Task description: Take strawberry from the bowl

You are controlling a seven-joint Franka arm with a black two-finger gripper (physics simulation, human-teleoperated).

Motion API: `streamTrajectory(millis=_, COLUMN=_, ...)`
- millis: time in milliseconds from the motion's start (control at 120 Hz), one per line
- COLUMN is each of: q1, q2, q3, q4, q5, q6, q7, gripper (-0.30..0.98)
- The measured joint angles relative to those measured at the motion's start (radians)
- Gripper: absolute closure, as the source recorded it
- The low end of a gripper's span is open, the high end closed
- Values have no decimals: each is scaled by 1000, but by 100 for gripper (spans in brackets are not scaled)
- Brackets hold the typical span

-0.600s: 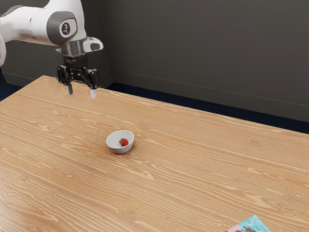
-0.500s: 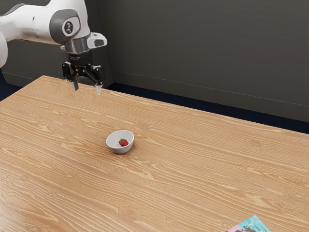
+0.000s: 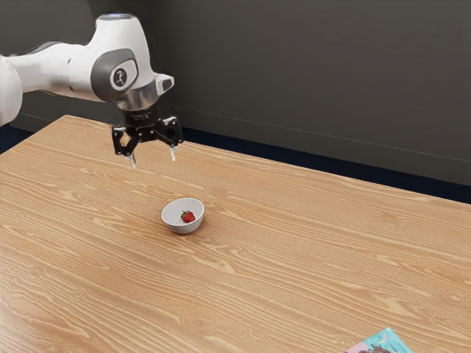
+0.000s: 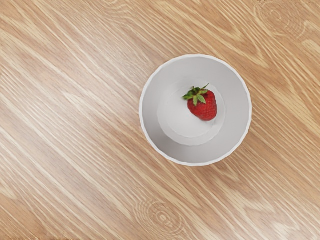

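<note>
My gripper [image 3: 153, 160] hangs above the tabletop [image 3: 294, 243], its fingers spread wide; the strawberry [image 4: 204, 107] lies inside the white bowl [image 4: 156, 115], whose wall rings it, and well apart, cut off at the exterior view's lower edge, is what looks like a colourful booklet [image 3: 390, 341]

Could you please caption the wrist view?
A red strawberry with green leaves lies inside a round white bowl on a wood-grain table.

There was one strawberry [image 4: 205, 108], one bowl [image 3: 182, 227], one surface [image 3: 294, 243], one robot arm [image 3: 124, 45] and one pincer [image 3: 154, 162]. There was one turquoise-and-pink printed item [image 3: 393, 341], its exact kind unclear, cut off by the exterior view's lower edge.
</note>
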Motion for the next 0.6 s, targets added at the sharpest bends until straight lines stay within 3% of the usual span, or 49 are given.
streamTrajectory(millis=400, q1=20, q2=114, q3=1, q4=-145, q5=-37, q6=276, q7=-451, gripper=2)
streamTrajectory(millis=600, q1=39, q2=214, q3=0, q4=-84, q5=-78, q6=322, q7=-585, gripper=2)
